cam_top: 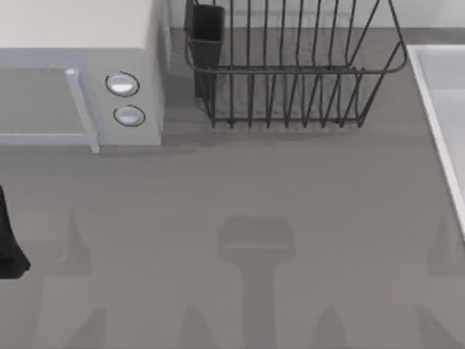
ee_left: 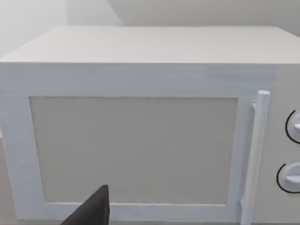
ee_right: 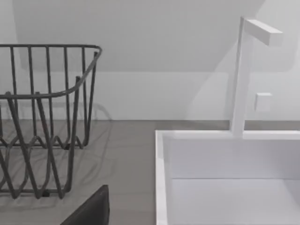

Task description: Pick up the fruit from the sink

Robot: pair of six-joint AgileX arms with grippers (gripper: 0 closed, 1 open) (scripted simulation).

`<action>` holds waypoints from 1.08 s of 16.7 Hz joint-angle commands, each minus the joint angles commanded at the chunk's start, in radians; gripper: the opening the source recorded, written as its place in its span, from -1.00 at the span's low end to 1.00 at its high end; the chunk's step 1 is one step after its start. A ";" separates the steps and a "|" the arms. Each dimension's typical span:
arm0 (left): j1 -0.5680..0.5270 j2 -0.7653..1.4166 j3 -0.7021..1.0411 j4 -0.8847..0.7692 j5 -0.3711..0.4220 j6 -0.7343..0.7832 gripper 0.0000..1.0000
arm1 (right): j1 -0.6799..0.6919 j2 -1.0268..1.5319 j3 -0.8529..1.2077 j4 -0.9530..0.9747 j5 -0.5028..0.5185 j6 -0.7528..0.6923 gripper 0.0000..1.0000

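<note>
- The sink, the pale basin with a raised rim, stood at the table's far right edge, just beside the dish rack; in the right wrist view its near wall and pale floor showed, and I could not tell where the fruit lay.
- At the far left, a dark part of the left arm sat at the table's edge, low in the top view; whether its jaws were released or clenched I could not tell.
- The microwave stood at the back left, its door handle and two round knobs facing the front; the left wrist view looked straight at its door.
- The black wire dish rack stood at the back, between microwave and sink, a dark cup at its left end.
- A white faucet rose behind the sink.
- The grey table carried soft arm shadows along its front.
- For the right gripper, I could not tell how its jaws stood.
</note>
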 joint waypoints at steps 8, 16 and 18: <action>0.000 0.000 0.000 0.000 0.000 0.000 1.00 | -0.037 0.220 0.178 -0.130 0.000 -0.035 1.00; 0.000 0.000 0.000 0.000 0.000 0.000 1.00 | -0.144 0.963 0.694 -0.506 0.001 -0.135 1.00; 0.000 0.000 0.000 0.000 0.000 0.000 1.00 | -0.172 1.173 0.832 -0.607 0.001 -0.162 1.00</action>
